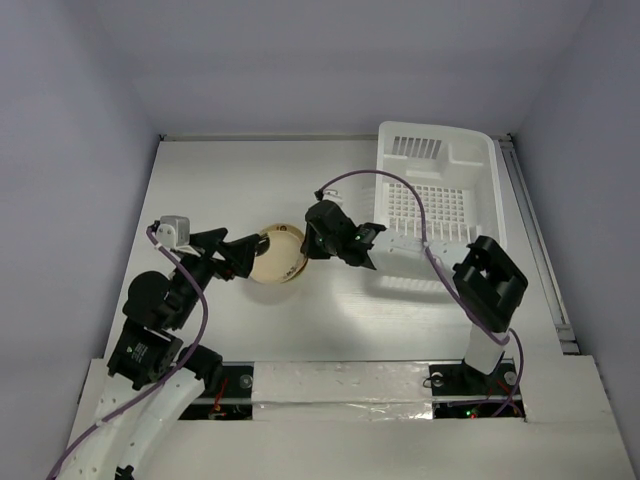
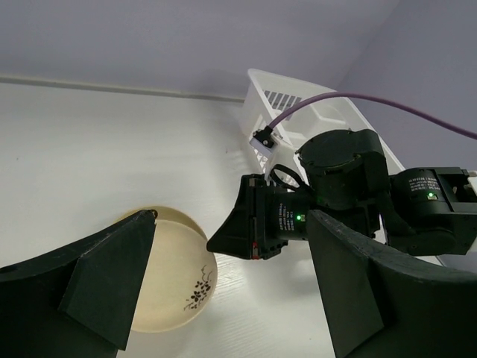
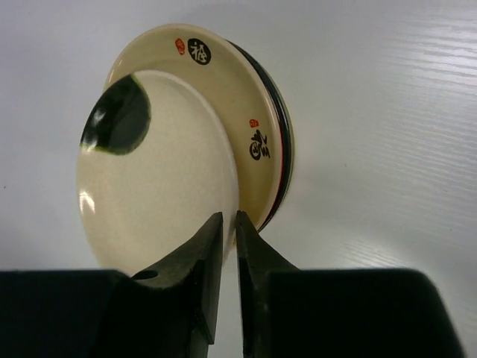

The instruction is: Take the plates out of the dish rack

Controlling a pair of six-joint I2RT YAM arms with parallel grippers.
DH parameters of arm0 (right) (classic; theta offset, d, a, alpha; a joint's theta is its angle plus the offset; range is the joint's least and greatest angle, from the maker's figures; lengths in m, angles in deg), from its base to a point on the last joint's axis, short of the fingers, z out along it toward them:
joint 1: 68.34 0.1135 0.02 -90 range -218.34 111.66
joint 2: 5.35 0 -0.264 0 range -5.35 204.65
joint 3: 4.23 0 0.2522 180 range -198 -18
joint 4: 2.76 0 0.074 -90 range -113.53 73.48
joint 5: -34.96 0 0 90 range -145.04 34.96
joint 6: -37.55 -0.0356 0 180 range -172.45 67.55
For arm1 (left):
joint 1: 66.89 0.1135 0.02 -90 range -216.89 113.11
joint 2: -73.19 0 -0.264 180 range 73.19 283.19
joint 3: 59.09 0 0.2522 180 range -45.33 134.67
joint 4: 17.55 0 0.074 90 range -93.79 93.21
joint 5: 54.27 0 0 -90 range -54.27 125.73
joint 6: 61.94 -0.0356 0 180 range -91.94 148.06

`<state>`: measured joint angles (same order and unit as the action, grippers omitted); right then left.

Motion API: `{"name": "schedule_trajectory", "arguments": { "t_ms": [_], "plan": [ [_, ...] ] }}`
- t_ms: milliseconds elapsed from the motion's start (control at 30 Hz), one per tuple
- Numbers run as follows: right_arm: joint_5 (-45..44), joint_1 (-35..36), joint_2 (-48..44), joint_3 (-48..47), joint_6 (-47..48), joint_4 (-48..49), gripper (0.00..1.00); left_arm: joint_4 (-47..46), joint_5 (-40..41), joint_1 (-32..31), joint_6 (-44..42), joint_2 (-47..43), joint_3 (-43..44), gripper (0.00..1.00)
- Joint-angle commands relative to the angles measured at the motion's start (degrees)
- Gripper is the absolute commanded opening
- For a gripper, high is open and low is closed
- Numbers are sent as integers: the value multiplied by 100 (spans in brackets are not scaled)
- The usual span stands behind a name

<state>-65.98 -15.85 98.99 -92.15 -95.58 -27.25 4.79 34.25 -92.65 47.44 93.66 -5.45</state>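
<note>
While one white plastic dish rack [image 1: 470, 155] stands at the far right of the white table [image 1: 200, 180], the plates are outside it. They lie in one small stack [image 1: 280, 258] on the table, to the left of the rack and between the two grippers.

The top view shows this stack only as one cream disc. The right wrist view shows more: a cream round plate with a dark green patch [image 3: 156, 171] on top, a second cream plate with black and red characters [image 3: 257, 97] under it, and a dark edge [image 3: 285, 142] below, perhaps a third plate.

The right gripper [image 3: 229, 224] has its jaws only a thin slit apart, tips at the rim of the top plate. I cannot tell if it pinches the rim.

The left gripper [image 1: 250, 258] is spread wide and holds nothing. In its own view one finger [image 2: 112, 283] hangs over the stack.
</note>
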Motion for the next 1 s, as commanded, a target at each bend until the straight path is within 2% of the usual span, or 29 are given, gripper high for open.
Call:
{"name": "schedule_trajectory", "arguments": {
  "t_ms": [0,67,233,367,433,500,533,567,633,800,967],
  "plan": [
    [-356,-11,-256,-205,7,-8,20,-234,-90,27,-13,80,196,80],
    [-444,-11,-142,-388,50,-210,34,-225,-81,27,-13,89,196,81],
    [-883,-11,-71,-679,173,-492,52,-234,-63,27,-13,115,196,82],
    [-998,-11,-606,-619,541,-352,53,-243,-90,27,-13,133,196,85],
    [-824,-11,-1098,-443,718,-63,46,-234,-90,27,-13,142,196,85],
    [-656,-11,-1379,-153,833,175,17,-251,-99,27,-22,150,196,87],
    [-403,-11,-1581,-65,868,236,6,-251,-99,27,-13,159,196,87],
    [-305,50,-1626,66,938,255,0,-251,-107,27,-13,159,187,87],
    [-216,235,-1653,111,1026,167,0,-260,-107,27,-13,185,187,88],
    [-830,867,-1837,163,1158,-211,0,-286,-151,27,-13,238,187,84],
    [-1278,1088,-2987,567,1325,-9,0,-331,-178,79,-13,203,187,88]
  ]
}}
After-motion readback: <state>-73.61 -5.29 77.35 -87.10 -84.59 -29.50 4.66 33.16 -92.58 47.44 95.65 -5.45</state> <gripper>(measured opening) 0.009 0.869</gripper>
